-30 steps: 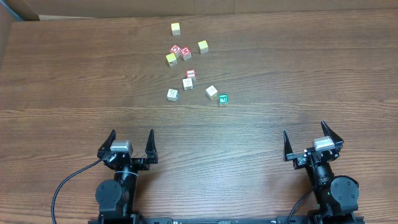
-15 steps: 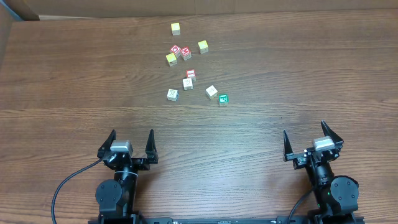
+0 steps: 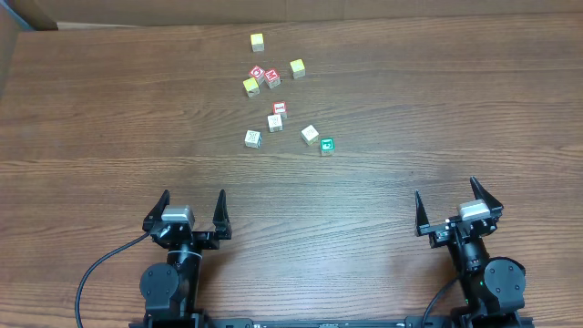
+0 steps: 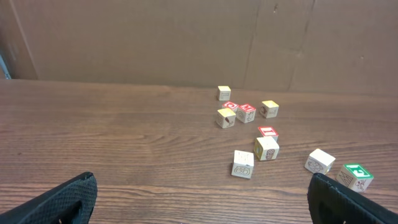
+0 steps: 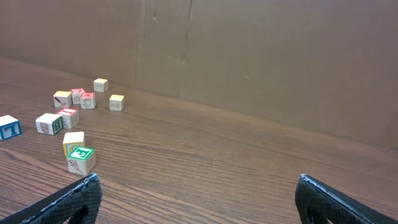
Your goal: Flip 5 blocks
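Note:
Five blocks lie in a loose cluster at the table's far middle: a red-bordered white one (image 3: 280, 110), three pale ones (image 3: 274, 121) (image 3: 252, 138) (image 3: 310, 135) and a green-faced one (image 3: 326, 146). The left wrist view shows the pale cubes (image 4: 243, 163) (image 4: 266, 148) (image 4: 319, 161) and the green one (image 4: 355, 176) ahead and to the right. In the right wrist view the green block (image 5: 81, 158) is at the left. My left gripper (image 3: 192, 199) (image 4: 205, 205) and right gripper (image 3: 448, 196) (image 5: 199, 199) rest near the front edge, both open and empty, well short of the blocks.
Behind the cluster sit three yellow-faced cubes (image 3: 258, 42) (image 3: 297, 67) (image 3: 250, 87) and two red-faced cubes (image 3: 257, 74) (image 3: 273, 79). A cardboard wall (image 4: 186, 43) stands along the table's far edge. Bare wood lies between the grippers and the blocks.

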